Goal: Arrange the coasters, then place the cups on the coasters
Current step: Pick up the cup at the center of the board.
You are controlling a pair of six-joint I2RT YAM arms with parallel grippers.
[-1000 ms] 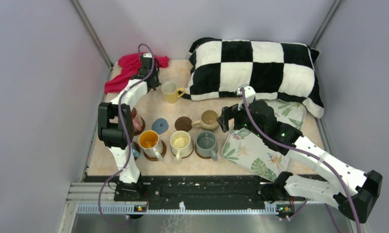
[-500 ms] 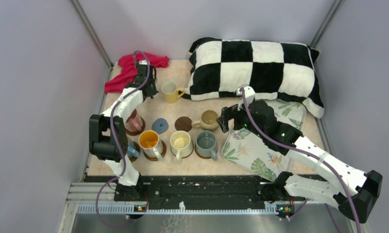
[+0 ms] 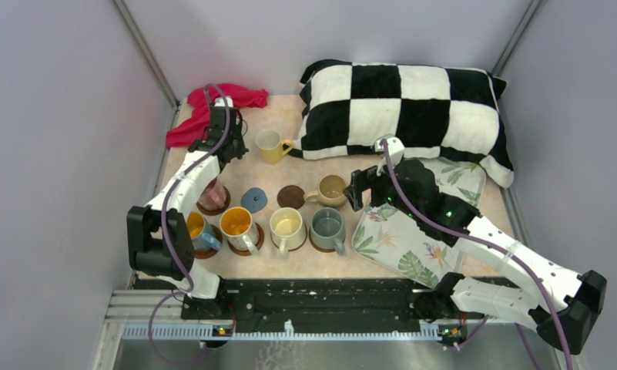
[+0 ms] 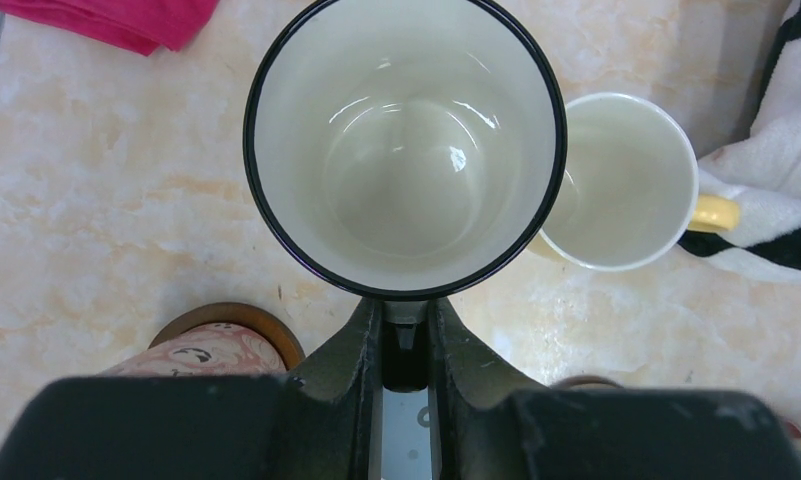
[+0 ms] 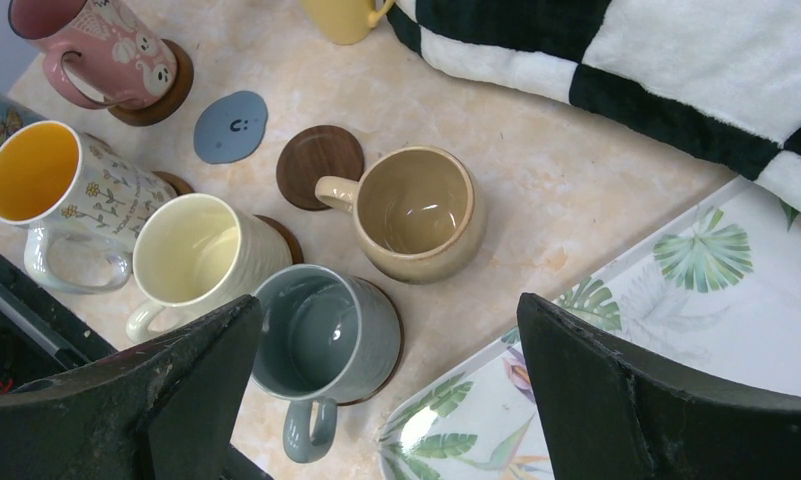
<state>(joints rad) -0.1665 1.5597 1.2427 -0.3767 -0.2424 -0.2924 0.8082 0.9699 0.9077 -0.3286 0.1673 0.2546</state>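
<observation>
In the left wrist view my left gripper (image 4: 406,320) is shut on the handle of a white mug (image 4: 404,150) with a black rim. The mug hangs upright beside a yellow mug (image 4: 621,180). From above, the left gripper (image 3: 226,145) sits at the back left and hides the white mug. A blue-grey coaster (image 3: 253,200) and a brown coaster (image 3: 291,196) lie bare. The tan mug (image 3: 332,189) stands on the tabletop. The pink cup (image 3: 211,194), blue mug (image 3: 202,233), orange-lined mug (image 3: 236,223), cream mug (image 3: 286,225) and grey mug (image 3: 326,226) stand on coasters. My right gripper (image 5: 388,320) is open in the air near the tan mug.
A leaf-print tray (image 3: 401,239) lies at the right, under my right arm. A black-and-white checked pillow (image 3: 405,108) fills the back right. A red cloth (image 3: 205,108) is bunched in the back left corner. Grey walls close in both sides.
The left arm's elbow has swung out to the left, uncovering the blue mug. The left gripper has drifted slightly toward the near side with the white mug. The right arm has not moved.
</observation>
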